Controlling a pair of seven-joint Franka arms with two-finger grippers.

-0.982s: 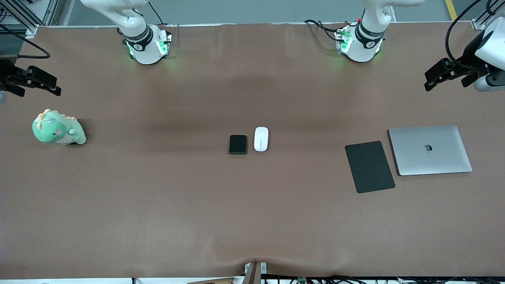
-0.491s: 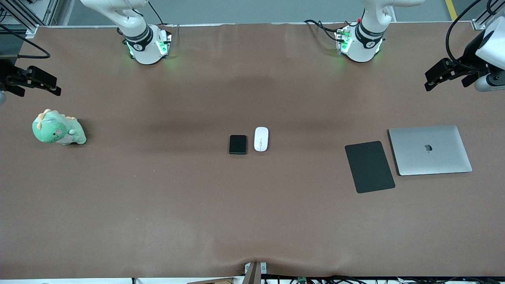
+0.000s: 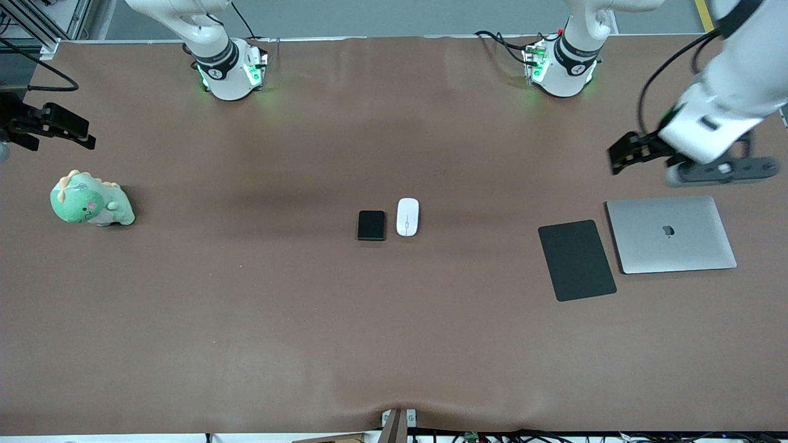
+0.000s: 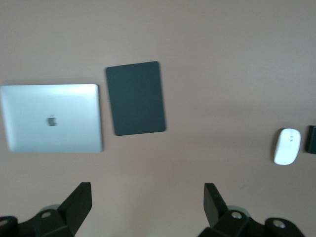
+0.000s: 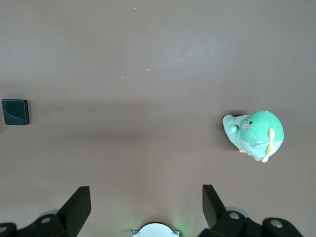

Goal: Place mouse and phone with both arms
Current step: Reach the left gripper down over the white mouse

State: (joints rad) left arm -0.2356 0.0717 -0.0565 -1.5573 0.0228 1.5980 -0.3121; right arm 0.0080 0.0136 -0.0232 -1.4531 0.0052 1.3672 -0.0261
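glossy mouse (image 3: 407, 216), matt phone (image 3: 371, 225), brushed-metal laptop (image 3: 671, 234)

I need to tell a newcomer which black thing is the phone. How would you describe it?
Start at the middle of the brown table. There the phone lies beside the white mouse. It is a small black slab, far smaller than the black mouse pad beside the laptop.

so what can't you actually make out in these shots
- Phone: in the left wrist view the picture's edge cuts it to a sliver; it shows whole in the front view.
- Mouse: absent from the right wrist view, which stops at the phone.
- Right gripper: in the front view the picture's edge cuts off its wrist and arm.
- Left gripper: blurred in the front view; the left wrist view shows its open fingers.
- Laptop: closed, screen and keyboard hidden.
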